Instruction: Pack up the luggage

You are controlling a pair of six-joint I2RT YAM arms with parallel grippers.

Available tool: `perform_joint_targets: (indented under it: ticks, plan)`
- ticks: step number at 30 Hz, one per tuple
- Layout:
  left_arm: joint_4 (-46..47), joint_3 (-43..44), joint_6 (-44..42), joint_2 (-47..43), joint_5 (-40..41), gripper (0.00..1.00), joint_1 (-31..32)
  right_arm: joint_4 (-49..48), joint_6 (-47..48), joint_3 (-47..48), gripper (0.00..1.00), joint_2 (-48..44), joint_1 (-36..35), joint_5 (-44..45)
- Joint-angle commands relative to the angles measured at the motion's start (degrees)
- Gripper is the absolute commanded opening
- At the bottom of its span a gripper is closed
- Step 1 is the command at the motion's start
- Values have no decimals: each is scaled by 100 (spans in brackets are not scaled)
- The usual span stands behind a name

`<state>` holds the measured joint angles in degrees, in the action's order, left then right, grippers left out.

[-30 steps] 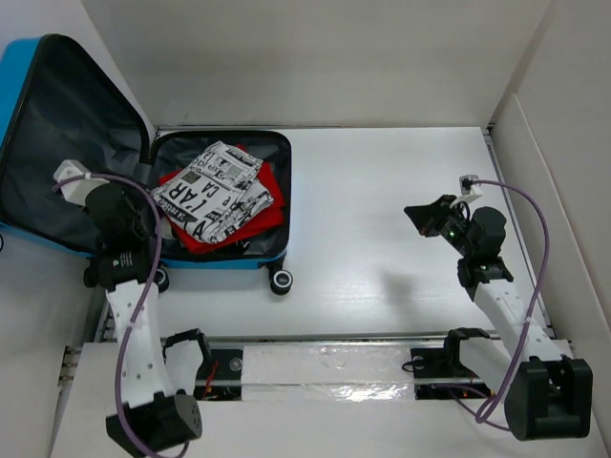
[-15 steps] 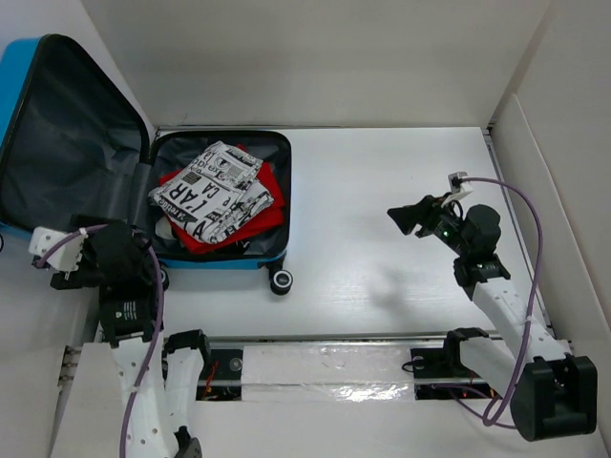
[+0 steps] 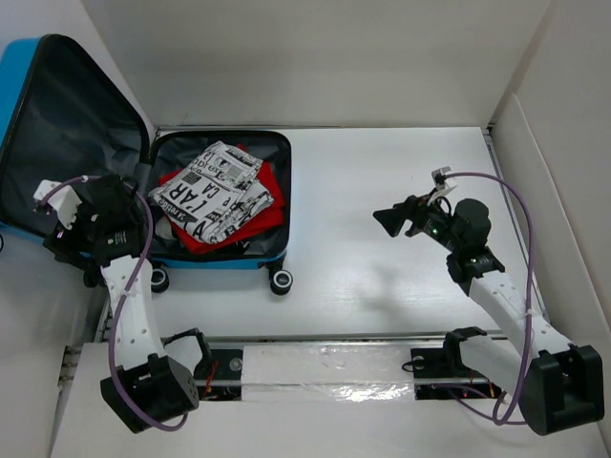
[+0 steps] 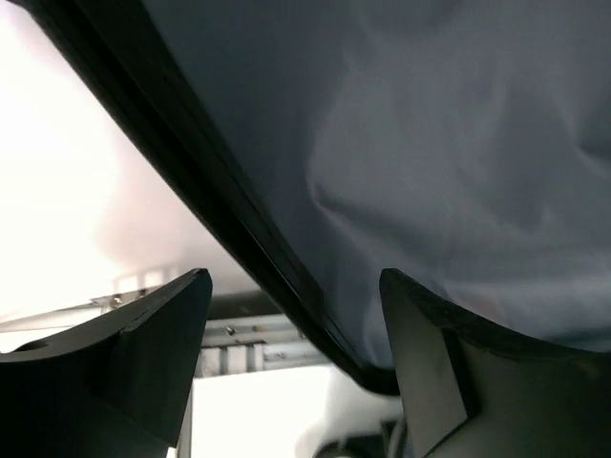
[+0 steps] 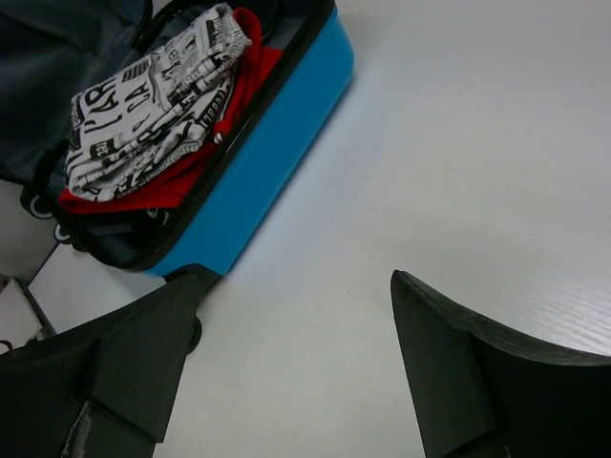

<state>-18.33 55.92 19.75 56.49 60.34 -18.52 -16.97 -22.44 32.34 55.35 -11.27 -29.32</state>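
The luggage [image 3: 221,258], a small bright blue suitcase, lies open at the table's left, its dark-lined lid [image 3: 67,143] standing up. In its base lie a red cloth [image 3: 267,186] and, on top, a folded black-and-white lettered cloth [image 3: 215,191]. My left gripper [image 3: 59,221] is open at the lid's lower edge. In the left wrist view the lid's black rim [image 4: 248,239] runs slantwise between the spread fingers [image 4: 143,353]. My right gripper [image 3: 387,220] hangs open over bare table, right of the luggage [image 5: 258,162], nothing between its fingers [image 5: 458,372].
White walls close in the table at the back and at the right [image 3: 563,172]. The luggage's wheels [image 3: 281,281] stand at its near edge. A metal rail [image 3: 325,367] with the arm bases runs along the near edge.
Both grippers have opened. The left one swung down and outward, then rose back to the lid's lower edge. The right one has moved left toward the luggage.
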Motion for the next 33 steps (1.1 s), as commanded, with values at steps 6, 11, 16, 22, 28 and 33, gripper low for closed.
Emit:
perform_joint_targets:
  ticks: [6, 11, 16, 22, 28, 33]
  plan:
    - [384, 918, -464, 643, -29, 57, -441, 1, 257, 343, 85, 116, -139, 269]
    - [591, 693, -471, 592, -390, 14, -442, 54, 257, 370, 83, 142, -139, 322]
    - [1294, 62, -1976, 284, 473, 0, 1299, 27, 240, 370, 82, 256, -192, 330]
    - [4284, -1741, -4848, -155, 1858, 0, 3968, -8, 266, 387, 82, 572, -192, 480]
    - [1971, -1393, -2753, -692, 1100, 10, 5394, -34, 257, 431, 83, 863, -192, 462]
    - [-337, -355, -2147, -858, -2791, 63, 5850, 18, 310, 431, 84, 810, -192, 647]
